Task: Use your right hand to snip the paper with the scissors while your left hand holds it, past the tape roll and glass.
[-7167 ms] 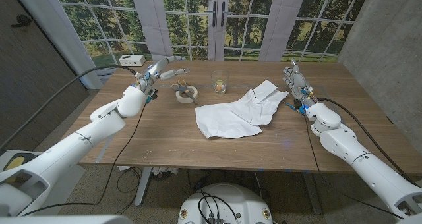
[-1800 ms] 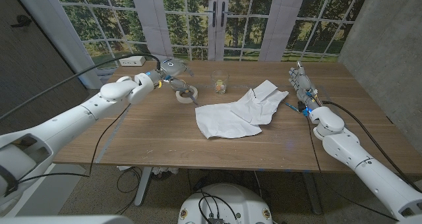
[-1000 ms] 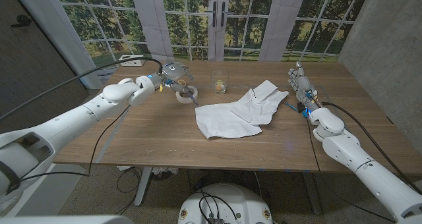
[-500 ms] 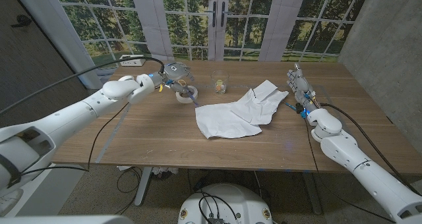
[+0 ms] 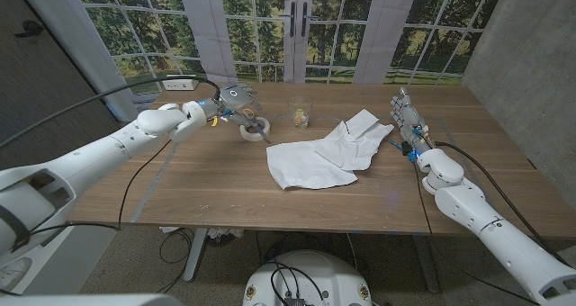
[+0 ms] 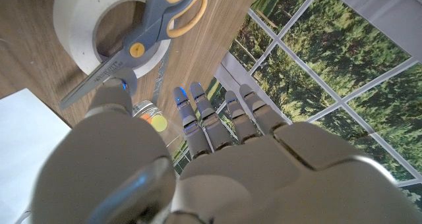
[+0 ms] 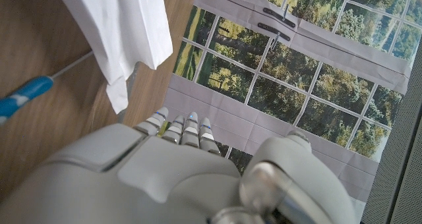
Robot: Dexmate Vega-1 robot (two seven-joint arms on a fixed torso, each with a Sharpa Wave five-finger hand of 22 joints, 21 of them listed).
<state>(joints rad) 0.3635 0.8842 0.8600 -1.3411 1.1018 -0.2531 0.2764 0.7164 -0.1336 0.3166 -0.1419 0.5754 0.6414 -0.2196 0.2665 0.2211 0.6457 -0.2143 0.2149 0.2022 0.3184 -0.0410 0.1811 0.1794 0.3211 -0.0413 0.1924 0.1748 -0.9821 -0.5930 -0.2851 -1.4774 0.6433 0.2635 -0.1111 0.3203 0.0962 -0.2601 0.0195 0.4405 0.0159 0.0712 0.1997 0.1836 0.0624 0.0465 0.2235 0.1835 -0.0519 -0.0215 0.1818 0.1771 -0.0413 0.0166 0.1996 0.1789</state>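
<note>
Scissors [image 6: 135, 38] across tape roll [image 6: 86, 26], blade lettering unreadable.

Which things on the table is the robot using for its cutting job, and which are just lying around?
For the job:
scissors, lying across the tape roll
paper
left hand, over the scissors
right hand, beside the paper

Just lying about:
glass
blue-handled tool
white power strip

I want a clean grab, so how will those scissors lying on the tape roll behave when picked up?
The scissors rest across the tape roll, so they look stiff, but may seesaw or slide off. The roll could shift too. The left hand hovers above, part open.
</note>
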